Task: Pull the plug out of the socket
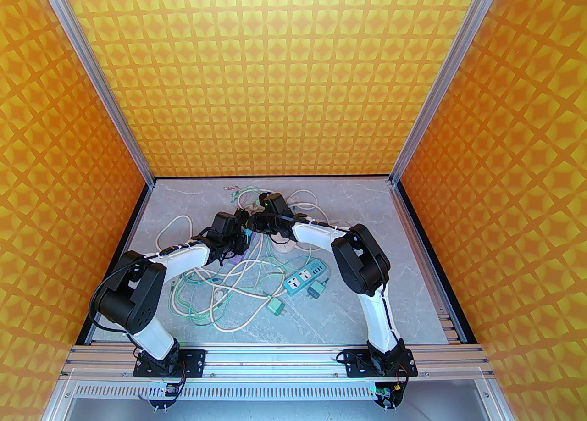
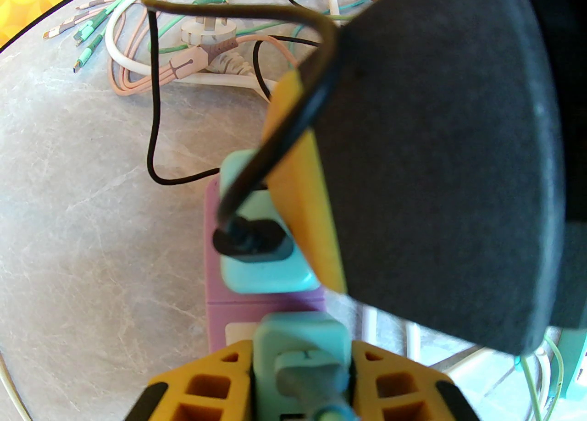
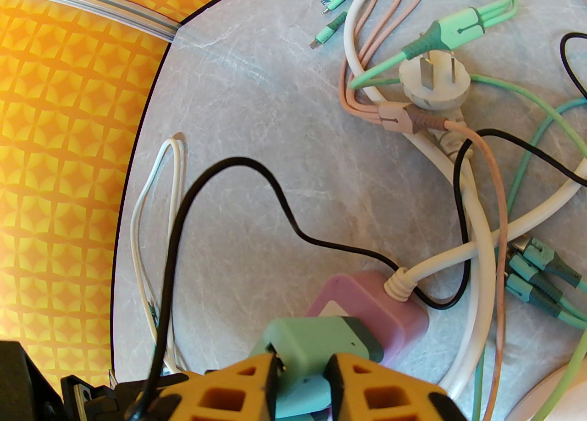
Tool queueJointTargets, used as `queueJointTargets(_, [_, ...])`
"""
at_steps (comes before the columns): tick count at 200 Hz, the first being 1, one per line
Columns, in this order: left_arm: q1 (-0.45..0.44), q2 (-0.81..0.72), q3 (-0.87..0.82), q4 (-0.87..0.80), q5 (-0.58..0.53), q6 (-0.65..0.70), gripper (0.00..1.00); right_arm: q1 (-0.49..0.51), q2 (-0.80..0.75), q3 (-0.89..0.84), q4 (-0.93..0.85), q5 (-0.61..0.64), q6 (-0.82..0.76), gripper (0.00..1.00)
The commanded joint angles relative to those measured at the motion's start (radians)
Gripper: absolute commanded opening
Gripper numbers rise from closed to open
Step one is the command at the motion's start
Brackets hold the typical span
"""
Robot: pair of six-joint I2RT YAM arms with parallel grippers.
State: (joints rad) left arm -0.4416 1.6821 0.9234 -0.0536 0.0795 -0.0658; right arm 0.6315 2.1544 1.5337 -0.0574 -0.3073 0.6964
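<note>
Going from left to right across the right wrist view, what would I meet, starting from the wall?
orange wall → thin white wire loop → green plug → white plug → green connectors

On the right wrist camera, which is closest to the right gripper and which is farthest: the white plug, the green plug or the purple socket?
1. Green plug, held in the right gripper at the bottom.
2. Purple socket, just beyond, under the green plug.
3. White plug, far off at upper right.
</note>
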Motion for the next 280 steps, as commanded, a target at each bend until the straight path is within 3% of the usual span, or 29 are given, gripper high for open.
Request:
queueJointTargets(1, [-0.016, 0.007, 0.028, -0.048, 0.001, 0.005, 0.19, 0.001, 0.030, -0.046, -0.035, 0.009, -0.006, 0.25])
queueJointTargets(116, [0.011, -0.105, 0.094, -0.116, -0.003, -0.061, 0.17, 0.000, 0.008, -0.161, -0.040, 0.062, -0.049, 0.23])
queueJointTargets(165, [0.119, -0.198, 0.067, -0.123, -0.005, -0.109, 0.15, 0.001, -0.015, -0.162, -0.035, 0.053, -0.053, 0.24])
queueJointTargets(189, [0.195, -0.184, 0.072, -0.130, -0.003, -0.171, 0.16, 0.001, -0.047, -0.160, -0.022, 0.044, -0.061, 0.29])
queueJointTargets(236, [0.309, -0.081, 0.090, -0.137, 0.017, -0.278, 0.17, 0.003, -0.116, -0.137, -0.033, 0.001, -0.089, 0.50])
queueJointTargets(280, [0.351, 0.016, 0.112, -0.142, 0.078, -0.331, 0.19, 0.007, -0.186, -0.168, -0.039, -0.003, -0.095, 0.61])
